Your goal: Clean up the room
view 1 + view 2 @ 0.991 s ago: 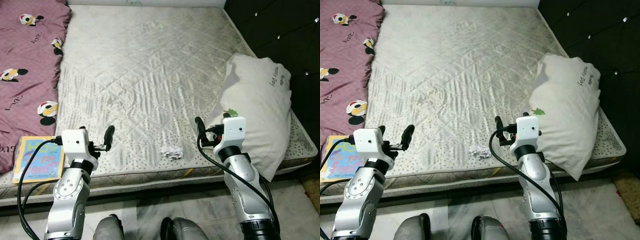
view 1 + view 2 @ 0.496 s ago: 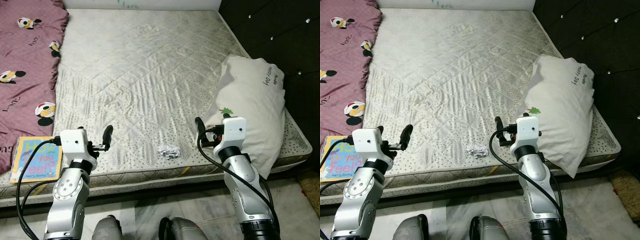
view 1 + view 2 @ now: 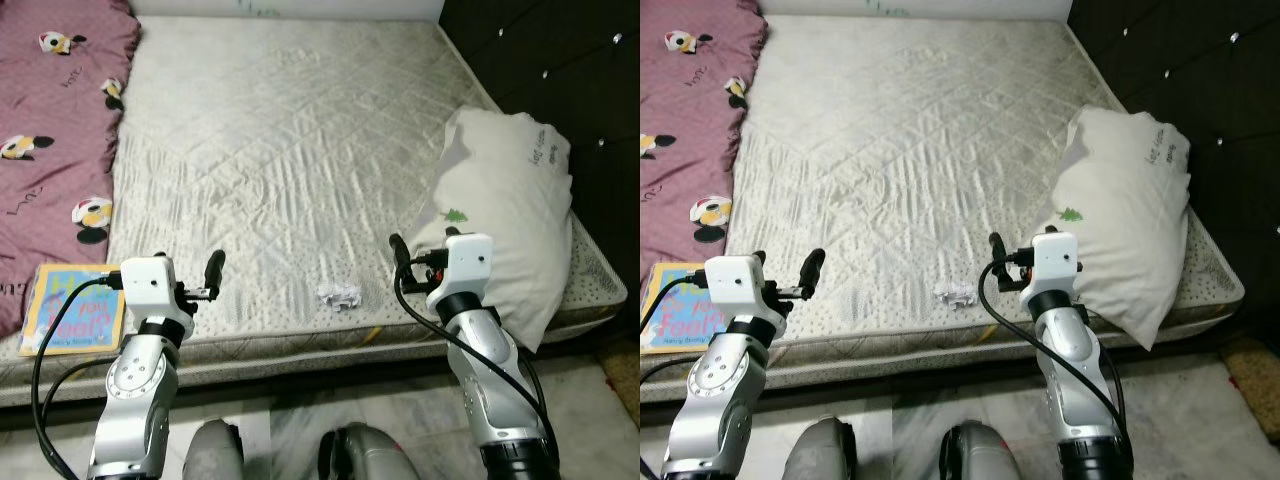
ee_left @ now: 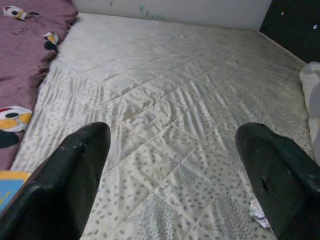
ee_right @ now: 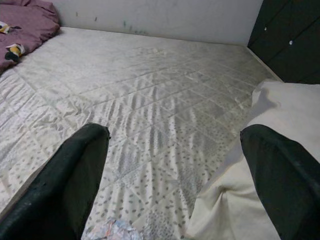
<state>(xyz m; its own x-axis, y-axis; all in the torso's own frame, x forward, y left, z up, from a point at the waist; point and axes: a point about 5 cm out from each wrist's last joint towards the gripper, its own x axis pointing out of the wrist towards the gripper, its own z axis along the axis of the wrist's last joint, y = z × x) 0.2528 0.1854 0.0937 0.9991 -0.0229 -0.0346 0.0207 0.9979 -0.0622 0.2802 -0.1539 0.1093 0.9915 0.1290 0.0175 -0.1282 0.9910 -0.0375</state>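
Crumpled paper point(image 3: 340, 295) was seen lying on the bare quilted mattress point(image 3: 290, 130) close to its near edge, between the two raised arms and apart from both; it was judged to be the litter most likely meant by the tidying task, since nothing else on the bed looked discarded. Both arms were held forward at about the same height over the mattress edge, a posture judged to be one of readiness, not of reaching; the left gripper point(image 4: 175, 165) was seen with its black fingers spread wide and empty, the paper showing just beside one fingertip in the left wrist view; the right gripper point(image 5: 175, 170) was likewise spread and empty, with the paper at the lower edge of its wrist view and the pillow point(image 3: 510, 220) close beside one finger. The pillow was propped at the mattress's right side against the dark studded headboard point(image 3: 560, 50); small dark writing was printed near its upper corner but could not be read; a small green tree-like mark was noted lower on it. A children's book point(image 3: 72, 308) lay at the left near corner, partly on the mauve blanket point(image 3: 50, 130) printed with cartoon mouse faces; its yellow and pink title letters could not be read with certainty.
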